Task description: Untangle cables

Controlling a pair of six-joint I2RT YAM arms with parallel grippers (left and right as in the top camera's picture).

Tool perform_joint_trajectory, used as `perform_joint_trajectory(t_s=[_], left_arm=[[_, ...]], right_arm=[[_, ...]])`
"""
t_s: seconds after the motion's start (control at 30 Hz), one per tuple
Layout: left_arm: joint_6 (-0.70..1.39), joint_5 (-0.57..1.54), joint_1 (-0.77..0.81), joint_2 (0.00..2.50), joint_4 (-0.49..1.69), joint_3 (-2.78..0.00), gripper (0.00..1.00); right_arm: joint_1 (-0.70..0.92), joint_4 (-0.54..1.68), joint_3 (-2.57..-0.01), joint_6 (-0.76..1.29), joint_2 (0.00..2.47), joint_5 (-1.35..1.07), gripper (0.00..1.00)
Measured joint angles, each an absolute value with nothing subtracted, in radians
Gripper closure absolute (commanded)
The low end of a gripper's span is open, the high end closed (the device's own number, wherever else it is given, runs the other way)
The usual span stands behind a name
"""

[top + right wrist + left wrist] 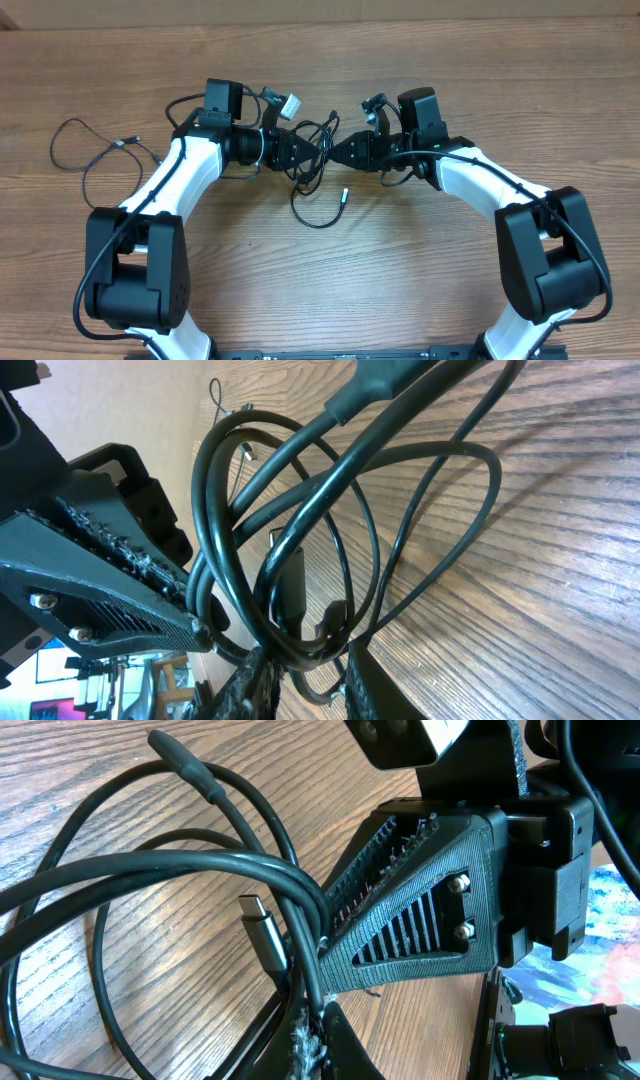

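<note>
Cables (pixel 308 133): knotted loops bunched right at both fingertips, one tail with plug (pixel 343 194) lying just below them, toward the arm bases.
Left fingers (pixel 316 148): clenched on a strand, likely to anchor it.
Right fingers (pixel 340 151): tip to tip with the left, part open around neighbouring loops, probably to draw them apart.
Spare cable (pixel 88 150): well left of the fingers, lying free.
Surface (pixel 400 270): wood, carrying the slack.

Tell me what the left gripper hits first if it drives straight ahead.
The tangled cables that the left gripper pinches, then probably the right gripper, facing it nearly tip to tip; the gap is hard to judge.
</note>
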State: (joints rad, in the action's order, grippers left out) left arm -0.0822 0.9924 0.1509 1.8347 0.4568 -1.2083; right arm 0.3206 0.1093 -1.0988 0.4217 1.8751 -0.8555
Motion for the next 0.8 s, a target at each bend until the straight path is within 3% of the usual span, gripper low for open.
perform_joint_trajectory(t_s=[0.13, 0.3, 0.8], left_arm=[[-0.082, 0.992, 0.151, 1.835, 0.456, -1.208, 0.96], [-0.082, 0.992, 0.150, 1.835, 0.457, -1.208, 0.96], [-0.082, 0.926, 0.151, 1.835, 0.464, -1.208, 0.96]], right_arm=[[0.328, 0.089, -1.099, 0.423, 1.875, -0.841, 0.79], [0.355, 0.087, -1.099, 0.419, 1.875, -0.778, 0.96], [0.356, 0.406, -1.100, 0.419, 1.875, -0.437, 0.94]])
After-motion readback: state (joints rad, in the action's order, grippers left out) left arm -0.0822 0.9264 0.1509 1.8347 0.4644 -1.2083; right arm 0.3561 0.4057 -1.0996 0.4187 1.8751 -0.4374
